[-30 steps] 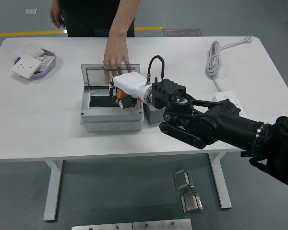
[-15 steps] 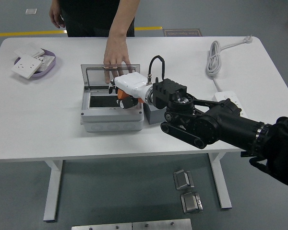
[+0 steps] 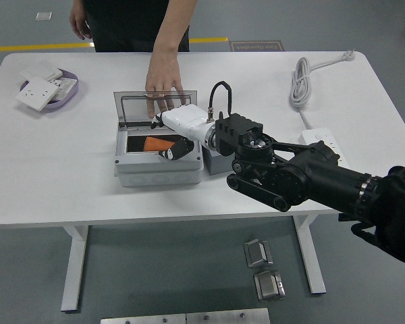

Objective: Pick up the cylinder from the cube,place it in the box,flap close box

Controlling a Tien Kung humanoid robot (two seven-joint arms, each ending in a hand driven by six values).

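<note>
Cylinder [image 3: 156,142] lies inside the grey box [image 3: 158,170]. Right hand [image 3: 177,150] hovers just beside it, fingers loose and empty. Next, I think, comes flapping the lid [image 3: 131,108] shut.

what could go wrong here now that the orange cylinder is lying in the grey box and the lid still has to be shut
1. A person's hand presses on the open clear lid of the grey plastic box; flapping it shut could trap those fingers.
2. The robot's right hand hovers low over the box opening, beside the orange cylinder; pulling out carelessly could drag it back out.
3. The grey cube sits against the box under the arm and could get knocked.
</note>
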